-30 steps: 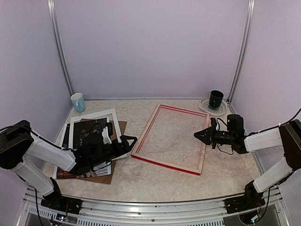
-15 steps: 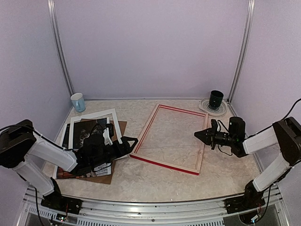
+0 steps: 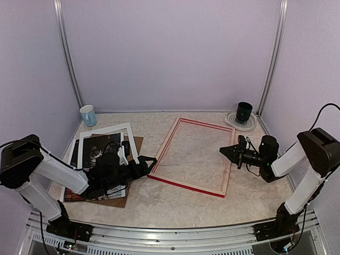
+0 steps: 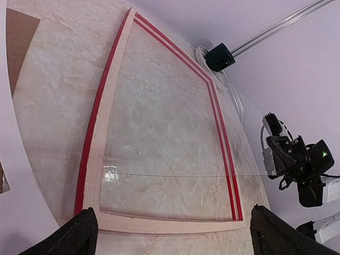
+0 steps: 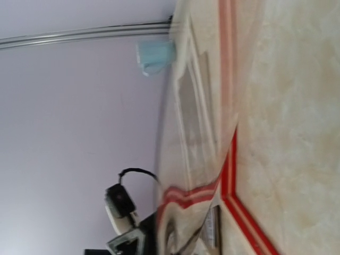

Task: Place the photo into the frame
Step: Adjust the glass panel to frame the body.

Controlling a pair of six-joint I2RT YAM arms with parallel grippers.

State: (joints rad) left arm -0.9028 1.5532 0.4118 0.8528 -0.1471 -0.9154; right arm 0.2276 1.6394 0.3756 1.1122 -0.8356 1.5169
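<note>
Left claw (image 3: 145,163): spread wide, gripping nothing, beside the red-railed rectangular wooden frame (image 3: 164,147).
Right claw (image 3: 226,151): pinched shut (contents unclear).

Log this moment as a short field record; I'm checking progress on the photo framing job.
frame: flat at mid-table, pale wood side up, no photo in it
photo: left of the frame, partly under a white mat, on a brown board
left gripper: open, at the frame's near-left corner
right gripper: shut, at the frame's right rail
progress: photo not yet in the frame
</note>
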